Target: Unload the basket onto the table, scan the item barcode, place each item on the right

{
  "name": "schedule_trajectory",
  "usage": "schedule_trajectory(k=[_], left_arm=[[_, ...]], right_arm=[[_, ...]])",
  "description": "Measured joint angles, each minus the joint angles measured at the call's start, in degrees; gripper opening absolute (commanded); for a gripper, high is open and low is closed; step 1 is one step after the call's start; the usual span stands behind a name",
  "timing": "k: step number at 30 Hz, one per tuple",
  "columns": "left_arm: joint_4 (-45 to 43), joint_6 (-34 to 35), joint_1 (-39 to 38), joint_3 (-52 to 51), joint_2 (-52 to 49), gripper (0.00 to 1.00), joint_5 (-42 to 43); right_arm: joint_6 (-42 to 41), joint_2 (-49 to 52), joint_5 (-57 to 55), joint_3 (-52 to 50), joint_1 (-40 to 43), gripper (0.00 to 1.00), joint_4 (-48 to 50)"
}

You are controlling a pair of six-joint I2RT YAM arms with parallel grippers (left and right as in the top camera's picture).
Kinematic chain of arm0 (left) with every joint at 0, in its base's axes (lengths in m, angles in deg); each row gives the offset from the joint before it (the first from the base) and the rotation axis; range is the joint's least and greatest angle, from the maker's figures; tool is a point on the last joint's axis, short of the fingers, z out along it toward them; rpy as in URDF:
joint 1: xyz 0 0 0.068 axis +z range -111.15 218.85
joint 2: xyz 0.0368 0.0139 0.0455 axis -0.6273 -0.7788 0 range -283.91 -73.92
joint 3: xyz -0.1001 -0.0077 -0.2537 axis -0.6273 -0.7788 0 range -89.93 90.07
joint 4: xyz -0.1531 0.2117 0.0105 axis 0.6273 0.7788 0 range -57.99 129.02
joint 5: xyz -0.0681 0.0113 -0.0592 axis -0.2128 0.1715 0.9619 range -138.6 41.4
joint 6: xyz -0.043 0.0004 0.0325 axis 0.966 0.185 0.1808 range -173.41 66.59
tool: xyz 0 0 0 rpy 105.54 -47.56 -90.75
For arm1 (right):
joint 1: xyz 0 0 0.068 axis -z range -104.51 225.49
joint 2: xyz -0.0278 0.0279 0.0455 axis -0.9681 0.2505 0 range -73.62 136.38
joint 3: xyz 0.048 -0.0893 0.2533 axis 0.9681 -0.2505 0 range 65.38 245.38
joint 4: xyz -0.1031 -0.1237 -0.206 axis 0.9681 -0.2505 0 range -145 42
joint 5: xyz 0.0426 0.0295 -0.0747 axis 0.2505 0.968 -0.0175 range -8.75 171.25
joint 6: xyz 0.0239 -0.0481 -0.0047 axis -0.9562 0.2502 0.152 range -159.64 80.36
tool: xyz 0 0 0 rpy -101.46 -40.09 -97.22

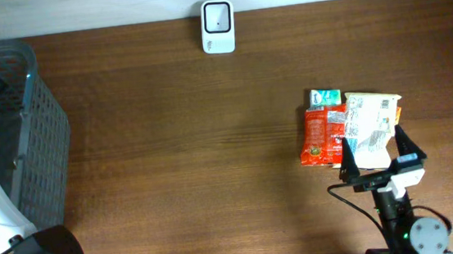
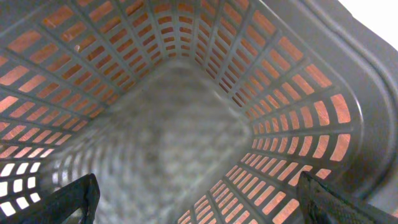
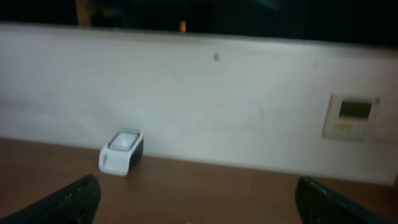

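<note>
White packet [image 1: 370, 123], long axis pointing away from the robot, lies just ahead of the right gripper [image 1: 380, 160], jaws apart; left gripper [image 2: 205, 202], jaws likewise apart, hangs over the basket [image 2: 323, 93].

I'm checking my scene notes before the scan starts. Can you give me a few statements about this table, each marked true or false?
1. The scanner stands at the far edge of the table. True.
2. The red packet lies in the basket. False: it lies on the table, beside the white packet.
3. The left gripper and the right gripper are both open. True.
4. The left gripper holds a packet. False: it is empty and looks down into the basket.
</note>
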Motion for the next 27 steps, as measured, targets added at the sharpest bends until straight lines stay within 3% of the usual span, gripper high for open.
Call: schedule_trajectory(k=[6,12,27], left_arm=[[-0.02,0.00,-0.02,0.00,0.00,0.99,-0.02],[0.00,0.00,0.00,0.00,0.00,0.99,-0.02],[-0.02,0.00,0.00,0.00,0.00,0.99,-0.02]], right_arm=[[-0.04,-1.49,-0.07,-2.69,-1.20,0.99,-0.13],[-0.02,-1.55,-0.50,-2.78,-1.70,0.99,-14.14],[-0.04,-1.51,-0.68,-2.86,-1.73,0.99,-14.67]])
